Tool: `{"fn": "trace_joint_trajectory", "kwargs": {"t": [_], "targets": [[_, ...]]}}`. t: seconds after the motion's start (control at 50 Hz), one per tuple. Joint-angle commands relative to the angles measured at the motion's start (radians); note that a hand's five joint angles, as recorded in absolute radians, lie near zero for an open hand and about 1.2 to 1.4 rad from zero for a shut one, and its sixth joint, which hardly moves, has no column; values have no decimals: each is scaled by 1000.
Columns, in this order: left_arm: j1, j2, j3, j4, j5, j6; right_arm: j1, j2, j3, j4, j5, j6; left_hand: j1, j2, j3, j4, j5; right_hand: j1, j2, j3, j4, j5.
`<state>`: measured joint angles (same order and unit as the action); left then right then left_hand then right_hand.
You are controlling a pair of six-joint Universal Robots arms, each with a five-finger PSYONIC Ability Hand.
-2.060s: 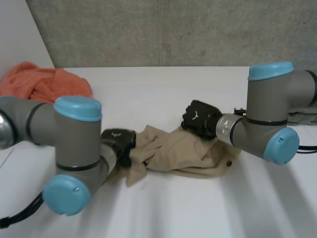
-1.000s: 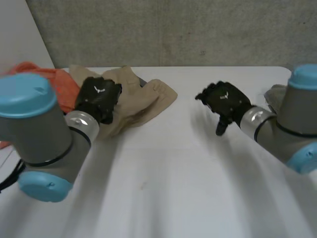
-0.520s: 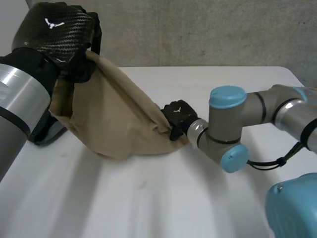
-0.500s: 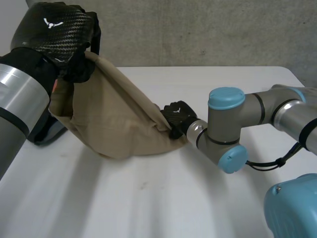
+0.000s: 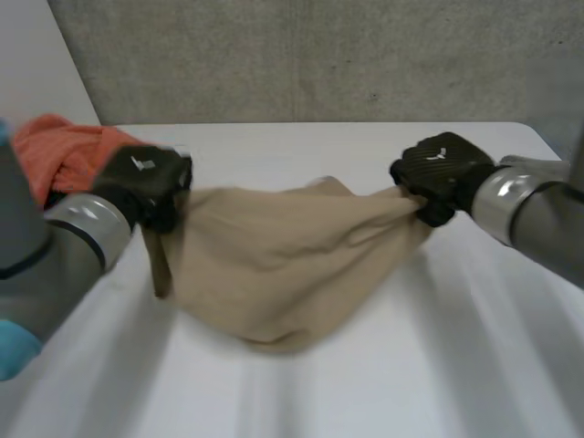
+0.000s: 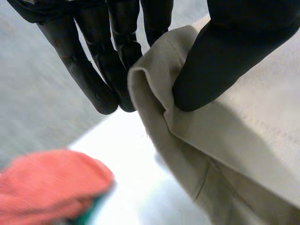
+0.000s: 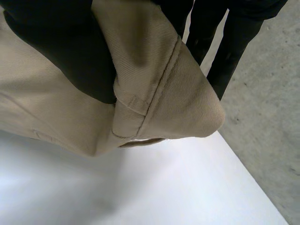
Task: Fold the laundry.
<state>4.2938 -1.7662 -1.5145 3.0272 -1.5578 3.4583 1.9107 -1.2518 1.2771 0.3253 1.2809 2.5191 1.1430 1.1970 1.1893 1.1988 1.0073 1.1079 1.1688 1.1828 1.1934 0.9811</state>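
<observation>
Beige garment (image 5: 283, 274) held spread over the bench (image 5: 365, 392); orange cloth (image 5: 64, 151) heaped at the far left corner.
The beige garment, a fine twill with stitched seams, hangs as a sagging sling. Its upper edge runs nearly taut between two bunched ends, one pinched in the left hand (image 5: 146, 182), the other in the right hand (image 5: 443, 173). Its middle droops low towards the bench. The orange cloth lies crumpled behind the left hand.

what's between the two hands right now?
The beige garment spans from left hand to right hand, each pinching one end, its middle sagging. Seen in the head view.
</observation>
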Motion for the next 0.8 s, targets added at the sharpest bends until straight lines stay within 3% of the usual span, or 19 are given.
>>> {"fn": "trace_joint_trajectory", "kwargs": {"t": [0.02, 0.14, 0.22, 0.3, 0.38, 0.48, 0.58, 0.68, 0.8], "targets": [[-60, -171, 59, -82, 18, -7, -42, -40, 65, 118, 1, -150, 253, 199, 207, 197, 214, 288, 227, 213, 203, 241], [-107, -266, 175, -53, 6, -2, -30, 132, 1, 138, 26, -186, 253, 199, 207, 197, 214, 288, 227, 213, 203, 241], [-106, -314, 371, 28, -39, 28, 2, 280, -218, 51, 73, -62, 253, 199, 207, 197, 214, 288, 227, 213, 203, 241], [-80, -297, 589, 125, -76, 79, 13, 344, -442, -87, 135, 41, 253, 199, 207, 197, 214, 288, 227, 213, 203, 241], [-49, -260, 770, 271, -76, 90, 14, 318, -544, -312, 169, 118, 253, 199, 207, 197, 214, 288, 227, 213, 203, 241], [-22, -231, 885, 346, -65, 65, 16, 215, -466, -601, 163, 152, 253, 199, 207, 197, 214, 288, 227, 213, 203, 241], [6, -226, 861, 224, -54, 38, 21, 138, -329, -686, 141, 153, 253, 199, 207, 197, 214, 288, 227, 213, 203, 241], [27, -220, 653, 113, -51, -27, 19, 106, -185, -635, 104, 152, 253, 199, 207, 197, 214, 288, 227, 213, 203, 241], [11, -242, 371, 148, -39, -47, 18, 170, -33, -548, 22, 113, 253, 199, 207, 197, 214, 288, 227, 213, 203, 241]]}}
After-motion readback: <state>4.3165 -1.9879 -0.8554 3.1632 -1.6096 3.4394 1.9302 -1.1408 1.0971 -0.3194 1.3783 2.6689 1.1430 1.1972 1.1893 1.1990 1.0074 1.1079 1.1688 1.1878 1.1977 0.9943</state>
